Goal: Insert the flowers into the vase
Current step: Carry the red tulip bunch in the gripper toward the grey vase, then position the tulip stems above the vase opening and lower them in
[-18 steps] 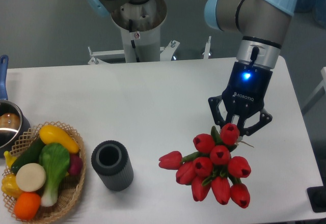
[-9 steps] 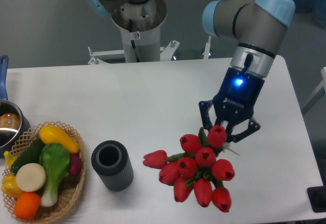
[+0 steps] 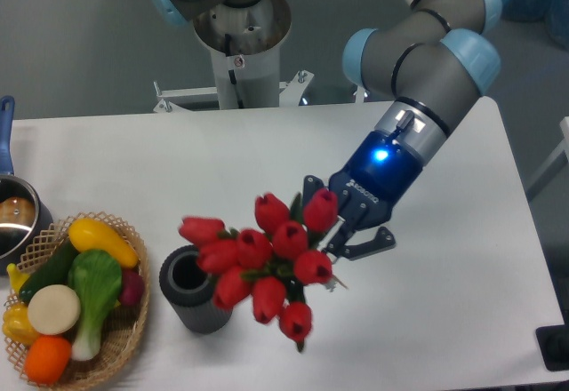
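Observation:
The flowers [image 3: 260, 263], a bunch of red tulips with green leaves, hang in the air over the table, their buds pointing left. My gripper [image 3: 336, 229] is shut on the stem end, its left finger partly hidden behind the buds. The leftmost blooms overlap the right rim of the vase [image 3: 194, 288], a short dark grey ribbed cylinder with a round hole on top, standing at the front left of the table. The vase's hole shows open and unfilled.
A wicker basket [image 3: 129, 331] of toy vegetables sits left of the vase at the table's front left corner. A metal pot [image 3: 15, 218] with a blue handle stands at the left edge. The robot base [image 3: 240, 44] rises behind the table.
The arm has swung left and tilted, carrying the flowers from the front right of the table to just beside and above the vase. The bunch now points left rather than down.

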Controlling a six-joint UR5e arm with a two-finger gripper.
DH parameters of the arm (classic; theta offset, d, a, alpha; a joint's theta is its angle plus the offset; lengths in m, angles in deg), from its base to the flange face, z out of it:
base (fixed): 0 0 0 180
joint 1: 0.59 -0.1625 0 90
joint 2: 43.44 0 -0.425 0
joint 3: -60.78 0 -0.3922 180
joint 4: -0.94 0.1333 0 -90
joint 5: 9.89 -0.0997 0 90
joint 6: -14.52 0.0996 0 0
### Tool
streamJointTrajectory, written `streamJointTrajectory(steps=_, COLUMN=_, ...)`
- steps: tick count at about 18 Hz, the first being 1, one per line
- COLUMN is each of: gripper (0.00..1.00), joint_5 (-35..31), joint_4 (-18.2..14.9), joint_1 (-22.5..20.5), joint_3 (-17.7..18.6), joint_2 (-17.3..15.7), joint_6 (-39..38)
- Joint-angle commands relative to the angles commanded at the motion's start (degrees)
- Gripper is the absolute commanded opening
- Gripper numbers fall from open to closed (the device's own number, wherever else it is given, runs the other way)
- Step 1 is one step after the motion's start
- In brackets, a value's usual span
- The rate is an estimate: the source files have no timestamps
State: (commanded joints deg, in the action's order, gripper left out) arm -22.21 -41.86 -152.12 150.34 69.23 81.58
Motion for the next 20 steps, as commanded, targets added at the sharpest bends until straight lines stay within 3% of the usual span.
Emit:
streamJointTrajectory(steps=6, gripper=0.2, joint_5=6.0, joint_4=0.0, joint_1=1.6, joint_3=6.8, joint_2=-4.1, joint_6=1.8)
streamJointTrajectory(steps=20, gripper=0.22, joint_5=9.3, joint_4=-0.3, joint_1=4.6, joint_3=7.1, joint_2=-3.2, joint_6=0.0)
